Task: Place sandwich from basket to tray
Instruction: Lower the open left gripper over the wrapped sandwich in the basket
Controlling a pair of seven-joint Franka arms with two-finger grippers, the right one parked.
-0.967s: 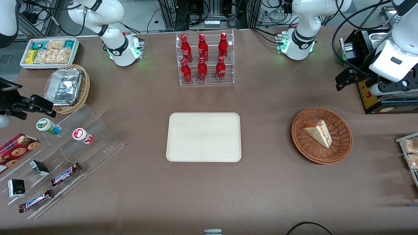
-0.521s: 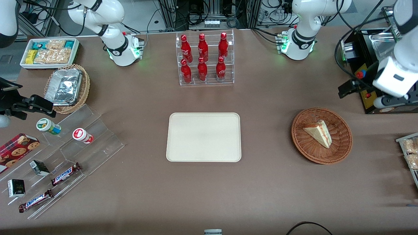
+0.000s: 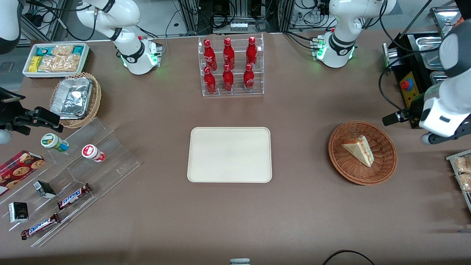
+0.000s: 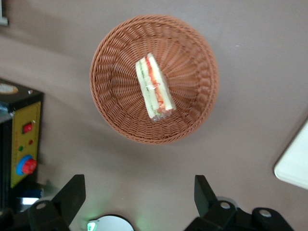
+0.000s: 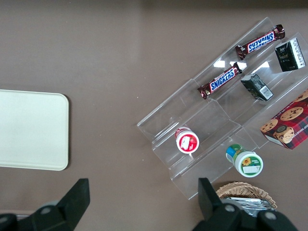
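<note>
On the brown table (image 3: 301, 206), fingers (image 4: 72, 195) spread apart high up, behind and to the right of sandwich (image 4: 154, 88) in basket (image 4: 113, 103)

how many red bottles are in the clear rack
6, in two rows of three in the clear rack: upper row; lower row. None seems hidden. The gripper hangs open beside the basket.

Sandwich (image 3: 358, 149) in basket (image 3: 382, 173); tray (image 3: 229, 154) bare.
</note>
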